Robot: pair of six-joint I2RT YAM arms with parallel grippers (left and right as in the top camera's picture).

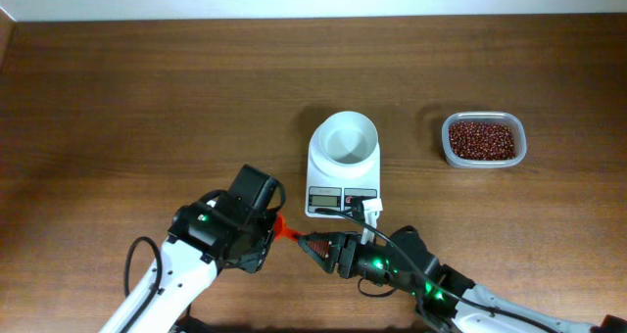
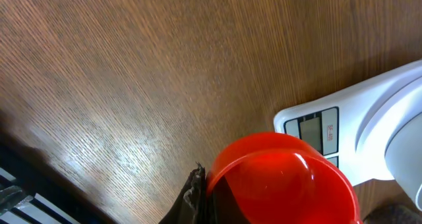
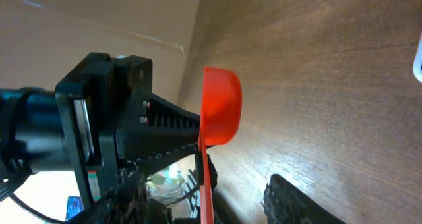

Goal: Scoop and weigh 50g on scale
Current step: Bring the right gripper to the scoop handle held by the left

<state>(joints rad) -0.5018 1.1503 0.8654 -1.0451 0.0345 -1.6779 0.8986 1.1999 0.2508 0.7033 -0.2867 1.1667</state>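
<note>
The white scale [image 1: 342, 174] stands mid-table with an empty white bowl [image 1: 344, 139] on top. Its display corner [image 2: 315, 130] shows in the left wrist view. A red scoop [image 1: 284, 229] hangs between my two grippers in front of the scale. My left gripper [image 1: 266, 231] is shut on it near the cup [image 2: 283, 178], with one dark finger [image 2: 194, 199] beside the rim. My right gripper [image 1: 312, 243] faces it from the right. In the right wrist view the scoop handle [image 3: 206, 178] runs between the right gripper's [image 3: 214, 192] open jaws, and the right finger [image 3: 300, 201] stands apart from it.
A clear plastic tub of red beans [image 1: 482, 140] sits at the right, level with the scale's bowl. The brown wooden table [image 1: 147, 98] stretches left and back. A pale wall strip runs along the far edge.
</note>
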